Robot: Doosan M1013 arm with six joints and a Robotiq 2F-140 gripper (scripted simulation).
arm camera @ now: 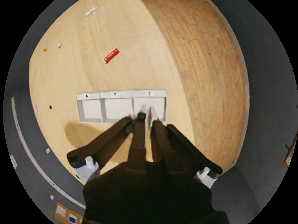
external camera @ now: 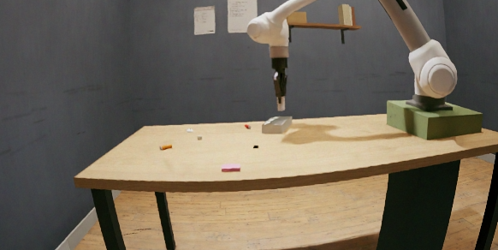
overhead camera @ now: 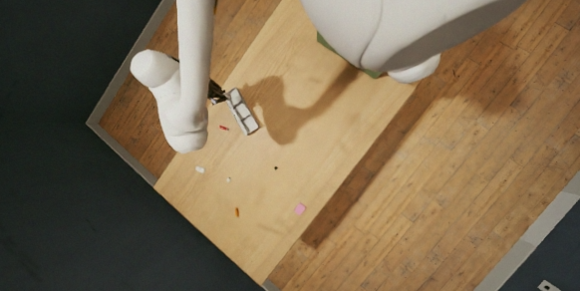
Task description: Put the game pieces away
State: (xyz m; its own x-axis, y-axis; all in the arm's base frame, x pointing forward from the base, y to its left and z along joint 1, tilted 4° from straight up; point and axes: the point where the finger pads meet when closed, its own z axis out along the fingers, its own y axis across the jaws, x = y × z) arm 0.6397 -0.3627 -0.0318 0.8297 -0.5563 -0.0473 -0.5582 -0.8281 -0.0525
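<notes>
The light grey three-part bin block (overhead camera: 236,116) (external camera: 272,129) (arm camera: 127,93) stands flat on the table. Its labels are too small to read surely. My gripper (external camera: 281,109) (arm camera: 147,111) is shut, upright, a little above the block, over the compartment at the right in the wrist view. No thing shows between its pale fingertips, which hide part of that compartment. A small pale cube (overhead camera: 228,179) (external camera: 199,138) (arm camera: 59,45), perhaps a die, lies on the table. A small black piece (overhead camera: 276,167) (external camera: 255,146) (arm camera: 50,107) lies apart from it.
A red stick-like thing (overhead camera: 224,128) (external camera: 247,127) (arm camera: 111,55) lies near the bins. A white piece (overhead camera: 199,169) (external camera: 190,130) (arm camera: 91,11), an orange piece (overhead camera: 237,211) (external camera: 166,147) and a pink block (overhead camera: 300,208) (external camera: 231,168) lie farther off. The arm's green base (external camera: 406,120) stands on the table.
</notes>
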